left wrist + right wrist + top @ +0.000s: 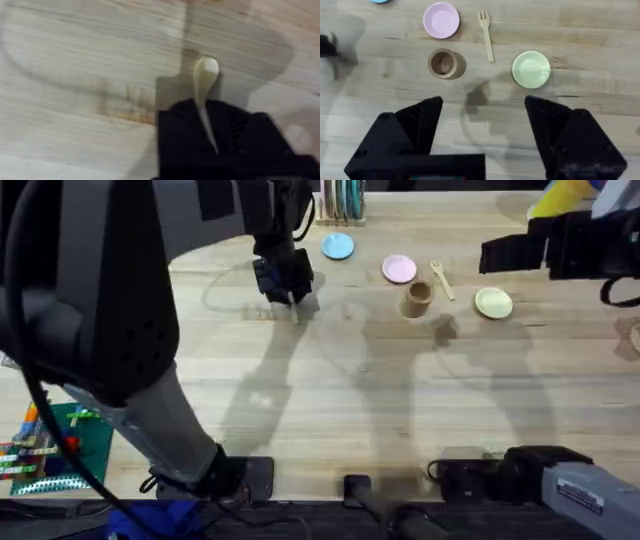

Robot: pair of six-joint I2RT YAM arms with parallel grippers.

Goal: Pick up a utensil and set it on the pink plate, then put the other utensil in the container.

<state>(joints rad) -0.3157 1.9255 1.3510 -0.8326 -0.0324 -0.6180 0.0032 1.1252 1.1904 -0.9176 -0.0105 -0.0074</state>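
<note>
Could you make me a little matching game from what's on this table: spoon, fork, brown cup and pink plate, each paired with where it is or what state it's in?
Things:
1. spoon
2. fork
3. brown cup
4. pink plate

States:
A. upright and empty
B. lying flat between the pink plate and green plate
C. held by its handle in the left gripper
D. bare, beside the blue plate

Pairs: 1-C, 2-B, 3-A, 4-D
</note>
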